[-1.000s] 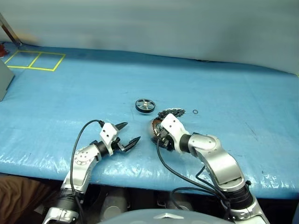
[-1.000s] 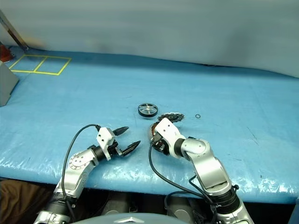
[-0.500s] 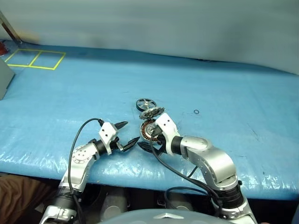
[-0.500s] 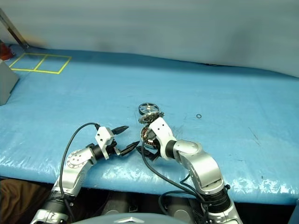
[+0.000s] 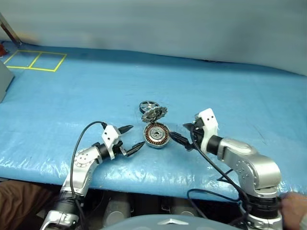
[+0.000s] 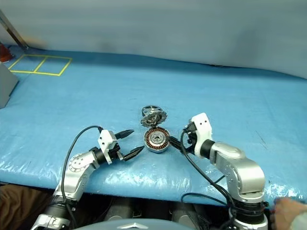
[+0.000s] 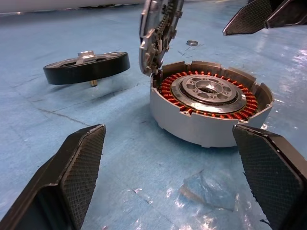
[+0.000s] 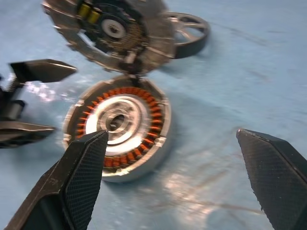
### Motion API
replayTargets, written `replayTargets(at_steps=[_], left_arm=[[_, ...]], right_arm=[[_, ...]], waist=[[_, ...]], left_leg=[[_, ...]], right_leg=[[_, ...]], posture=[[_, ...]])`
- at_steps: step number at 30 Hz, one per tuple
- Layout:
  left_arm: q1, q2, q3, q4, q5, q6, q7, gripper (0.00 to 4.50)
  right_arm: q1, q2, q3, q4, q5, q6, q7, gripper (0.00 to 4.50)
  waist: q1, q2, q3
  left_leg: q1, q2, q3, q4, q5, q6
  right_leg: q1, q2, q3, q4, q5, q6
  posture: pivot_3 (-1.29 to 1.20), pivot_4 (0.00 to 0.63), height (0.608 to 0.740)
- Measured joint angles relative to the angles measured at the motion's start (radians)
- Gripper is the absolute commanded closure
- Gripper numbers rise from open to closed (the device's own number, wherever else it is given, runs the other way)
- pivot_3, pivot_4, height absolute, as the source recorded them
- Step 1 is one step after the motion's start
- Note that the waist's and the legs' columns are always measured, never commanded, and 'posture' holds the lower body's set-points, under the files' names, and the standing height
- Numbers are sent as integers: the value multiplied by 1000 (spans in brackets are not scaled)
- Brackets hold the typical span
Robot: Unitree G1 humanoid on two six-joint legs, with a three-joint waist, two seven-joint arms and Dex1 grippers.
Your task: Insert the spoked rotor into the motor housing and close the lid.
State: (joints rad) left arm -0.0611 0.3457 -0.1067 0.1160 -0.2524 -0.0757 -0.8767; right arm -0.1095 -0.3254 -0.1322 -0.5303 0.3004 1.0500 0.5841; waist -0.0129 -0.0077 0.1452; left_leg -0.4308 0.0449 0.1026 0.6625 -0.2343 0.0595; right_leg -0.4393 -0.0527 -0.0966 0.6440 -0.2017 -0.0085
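Observation:
The motor housing [image 5: 157, 135] lies flat on the blue table, its coppery windings facing up. Its lid [image 5: 154, 114] stands upright on the far rim, toothed face showing [image 8: 110, 28]. Just behind the lid lies the spoked rotor [image 5: 147, 106], flat on the table, also seen in the left wrist view [image 7: 86, 67]. My left gripper [image 5: 135, 136] is open, close to the housing's left side and not touching it. My right gripper [image 5: 183, 136] is open to the housing's right, with nothing between its fingers [image 8: 81, 177].
A small dark ring [image 7: 192, 43] lies on the table beyond the housing. Yellow taped squares [image 5: 36, 61] and a grey box [image 5: 4, 81] are at the far left. A person's hand [image 6: 288, 211] shows at the lower right, below the table's front edge.
My right gripper let go of the housing, opened and drew back to the right. The housing, tilted in its grip before, now lies flat with the lid standing up. The left gripper stayed put.

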Motion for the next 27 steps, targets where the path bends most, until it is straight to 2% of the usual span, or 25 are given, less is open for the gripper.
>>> replayTargets(at_steps=[5, 11, 18, 19, 21, 27], left_arm=[[-6, -2, 1, 0, -11, 2, -13, 0], [-18, -10, 0, 0, -17, 0, -17, 0], [-15, -13, 1, 0, -23, -7, -9, 0], [-14, -16, 1, 0, -23, -13, -4, 0], [-9, -21, 1, 0, -23, -21, 4, 0], [13, -19, 5, 0, -23, -22, 10, 0]], right_arm=[[-3, -22, 7, 345, -150, -389, -116, 37], [-151, 39, -23, 684, -176, -580, -244, 37], [-278, 41, -38, 928, -174, -723, -266, 37], [-294, 40, -39, 951, -174, -723, -270, 421], [-302, 39, -47, 966, -171, -721, -280, 916], [-263, 39, -83, 914, -132, -674, -284, 2968]], waist=[[2, 0, 0], [-1, 0, 0], [1, 0, 0], [0, 0, 0], [1, 0, 0], [2, 0, -2]], left_leg=[[0, 0, 0, 0, 1, -1], [1, 1, 2, 1, 2, 0], [2, 1, 2, 2, 2, 1], [2, 1, 3, 2, 2, 1], [3, 1, 2, 2, 2, 1], [4, 2, 2, 1, 2, 1]], right_leg=[[0, 3, 1, 0, 1, 2], [0, 9, 5, 1, 5, 8], [1, 9, 9, 1, 5, 8], [2, 8, 9, 1, 5, 8], [3, 7, 9, 1, 5, 8], [4, 7, 9, 0, 5, 8]], posture=[[0, 150, 740], [0, 150, 740], [0, 150, 740], [0, 150, 740], [0, 150, 740], [0, 150, 740]])
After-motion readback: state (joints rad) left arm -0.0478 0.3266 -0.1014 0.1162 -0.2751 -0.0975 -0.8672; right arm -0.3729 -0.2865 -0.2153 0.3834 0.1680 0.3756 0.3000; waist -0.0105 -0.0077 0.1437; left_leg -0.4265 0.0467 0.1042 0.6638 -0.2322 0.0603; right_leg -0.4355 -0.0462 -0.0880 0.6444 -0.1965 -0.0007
